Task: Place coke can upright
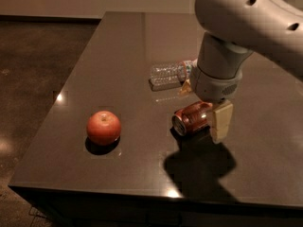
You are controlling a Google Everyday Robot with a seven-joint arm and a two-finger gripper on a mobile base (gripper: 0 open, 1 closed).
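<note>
The coke can point(191, 119) lies on its side on the dark table point(118, 60), right of centre, with its silver top facing front-left. My gripper point(204, 113) hangs from the big white arm directly over the can. One cream finger point(220, 121) stands against the can's right end. The other finger shows only as a yellowish edge behind the can, near the bottle. The jaws stand open around the can, which rests on the table.
A clear plastic bottle point(168, 74) lies on its side just behind the can. A red apple point(103, 127) sits at the front left. The table's front edge and left edge are close, with dark floor beyond.
</note>
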